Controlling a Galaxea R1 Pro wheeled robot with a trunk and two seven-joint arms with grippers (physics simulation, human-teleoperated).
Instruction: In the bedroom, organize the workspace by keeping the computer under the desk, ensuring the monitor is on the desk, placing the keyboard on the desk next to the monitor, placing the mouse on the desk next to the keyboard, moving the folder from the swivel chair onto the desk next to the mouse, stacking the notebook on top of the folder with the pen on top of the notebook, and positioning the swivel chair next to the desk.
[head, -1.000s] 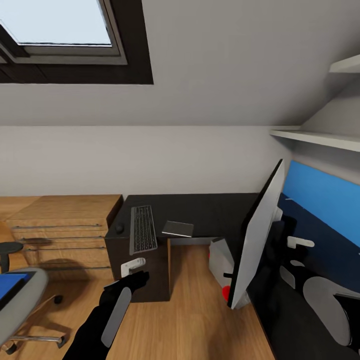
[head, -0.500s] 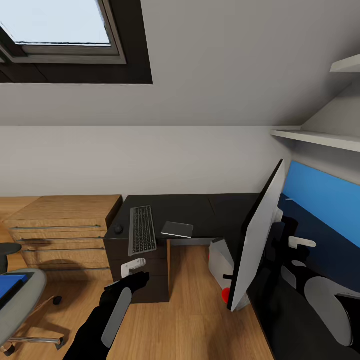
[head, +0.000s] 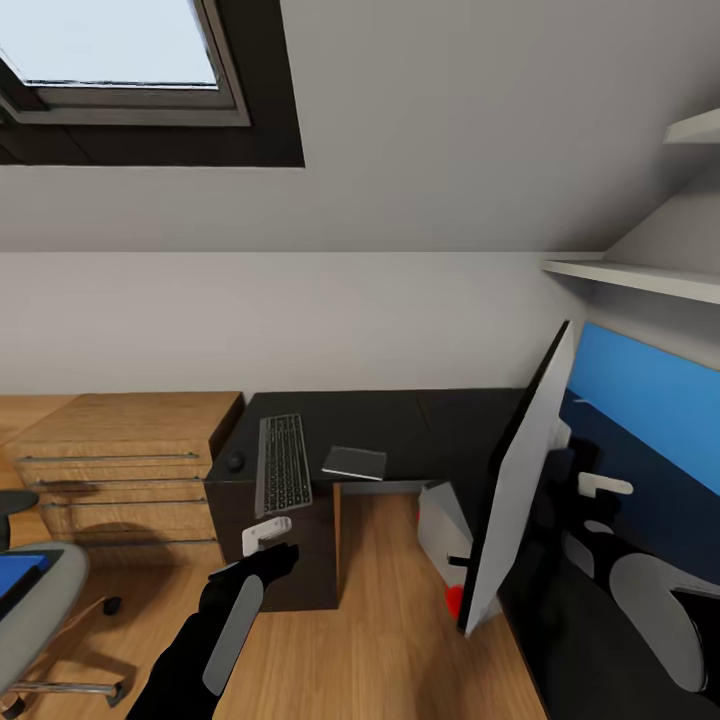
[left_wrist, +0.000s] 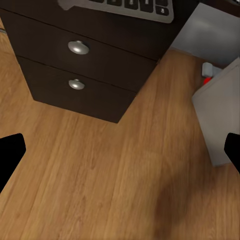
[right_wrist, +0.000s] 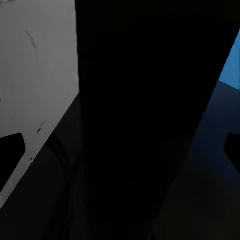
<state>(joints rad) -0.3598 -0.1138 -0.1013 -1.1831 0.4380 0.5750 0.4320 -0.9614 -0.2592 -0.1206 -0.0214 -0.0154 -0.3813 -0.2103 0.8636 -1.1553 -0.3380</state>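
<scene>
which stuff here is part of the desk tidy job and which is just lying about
Job things: desk, keyboard, mouse, notebook, monitor, computer, swivel chair with the blue folder on it.

Just there: light-wood drawer unit, wall shelves, skylight window, blue wall panel.

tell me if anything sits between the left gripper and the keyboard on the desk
Nothing visible does. In the head view the left gripper hangs over bare wood floor in front of the desk's drawer block, and the keyboard lies on the desk top above it, with only open air between them.
</scene>
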